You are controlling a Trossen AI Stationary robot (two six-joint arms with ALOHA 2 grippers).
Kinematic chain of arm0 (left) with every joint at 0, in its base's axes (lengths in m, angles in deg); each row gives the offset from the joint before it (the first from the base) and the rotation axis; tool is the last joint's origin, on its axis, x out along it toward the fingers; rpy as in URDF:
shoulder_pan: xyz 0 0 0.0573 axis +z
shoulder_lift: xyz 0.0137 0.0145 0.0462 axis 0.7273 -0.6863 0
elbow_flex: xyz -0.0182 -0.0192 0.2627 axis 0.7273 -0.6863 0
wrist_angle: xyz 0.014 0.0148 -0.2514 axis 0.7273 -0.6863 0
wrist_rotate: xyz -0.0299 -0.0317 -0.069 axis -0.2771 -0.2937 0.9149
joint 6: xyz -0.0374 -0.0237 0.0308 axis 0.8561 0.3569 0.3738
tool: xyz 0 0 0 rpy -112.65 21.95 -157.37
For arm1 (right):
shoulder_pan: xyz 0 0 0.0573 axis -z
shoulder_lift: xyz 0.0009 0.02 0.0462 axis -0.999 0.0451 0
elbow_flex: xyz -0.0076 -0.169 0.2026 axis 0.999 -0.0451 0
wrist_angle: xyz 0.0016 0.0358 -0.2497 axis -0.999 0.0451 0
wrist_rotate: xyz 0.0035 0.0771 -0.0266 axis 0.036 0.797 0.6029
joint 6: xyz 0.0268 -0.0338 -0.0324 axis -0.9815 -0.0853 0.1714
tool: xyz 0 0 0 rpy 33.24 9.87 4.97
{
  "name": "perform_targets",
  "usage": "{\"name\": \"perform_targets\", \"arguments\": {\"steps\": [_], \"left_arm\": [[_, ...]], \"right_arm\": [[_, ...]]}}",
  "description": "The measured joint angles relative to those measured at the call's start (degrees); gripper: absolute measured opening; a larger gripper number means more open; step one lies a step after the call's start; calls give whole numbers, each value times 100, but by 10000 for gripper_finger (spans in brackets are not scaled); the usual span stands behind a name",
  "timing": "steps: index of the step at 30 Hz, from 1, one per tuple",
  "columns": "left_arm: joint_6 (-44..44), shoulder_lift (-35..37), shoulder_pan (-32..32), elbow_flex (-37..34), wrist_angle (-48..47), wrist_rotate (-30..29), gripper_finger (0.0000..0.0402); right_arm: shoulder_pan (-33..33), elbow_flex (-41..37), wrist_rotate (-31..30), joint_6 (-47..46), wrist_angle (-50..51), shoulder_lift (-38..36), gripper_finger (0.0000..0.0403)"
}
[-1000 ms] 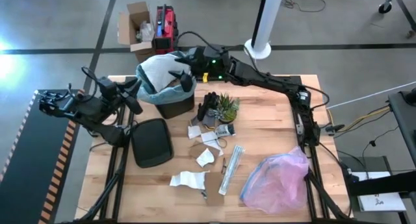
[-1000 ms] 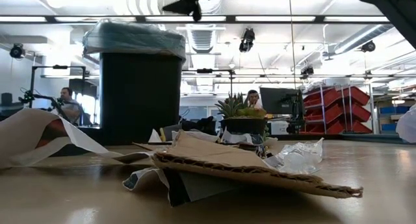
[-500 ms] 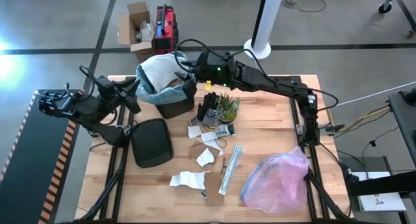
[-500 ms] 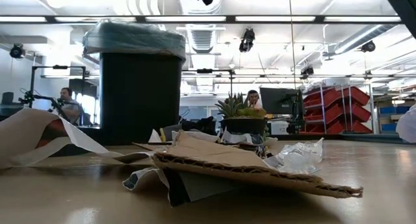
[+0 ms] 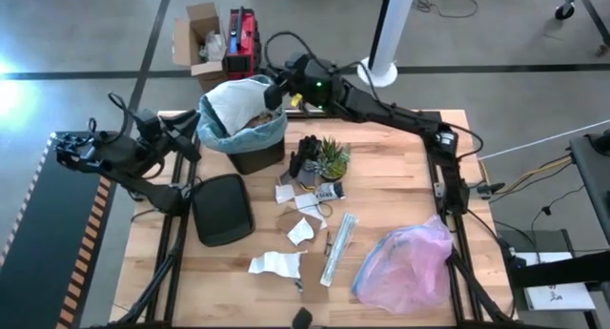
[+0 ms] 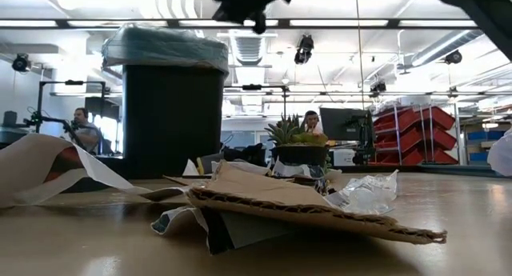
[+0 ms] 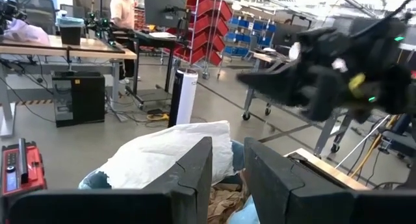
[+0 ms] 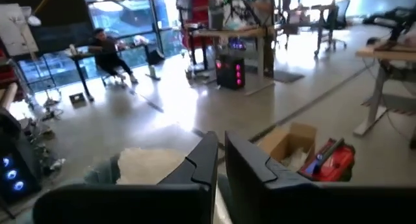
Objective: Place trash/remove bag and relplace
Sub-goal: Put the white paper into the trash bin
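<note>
Right hand point(image 5: 270, 93) is hovering clenched and empty above the bin point(image 5: 250, 138), trash point(image 5: 250, 121) sitting inside the bag point(image 5: 221, 131); left hand point(image 5: 191, 138) is waiting beside it, part-open, empty.

You get even, bright overhead light; ceiling strip lights point(image 6: 240, 23) glare white in the low view. Strong bloom at the high view's left edge on the floor point(image 5: 14, 91). Shadows on the table point(image 5: 400, 205) stay soft. Near cardboard point(image 6: 304, 204) is slightly soft. Right wrist view is blurred, windows point(image 8: 130, 16) blown out.
</note>
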Motion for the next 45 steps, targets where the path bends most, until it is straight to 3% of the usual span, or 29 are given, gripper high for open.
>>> {"name": "perform_targets", "arguments": {"steps": [9,23,37,40,45], "left_arm": [[20,-116,0,-31,-1,1,75],[268,-222,5,-223,-46,-9,75],[335,-171,4,-168,-10,297,75],[361,-164,4,-166,36,705,75],[717,-219,4,-166,55,2195,75]], "right_arm": [[70,310,403,-390,444,689,1],[5,575,1051,-756,1787,674,0],[-403,1311,1006,842,2900,59,0],[-655,1316,1061,1557,3363,-204,0],[-1135,1260,1051,2262,4904,-434,0]]}}
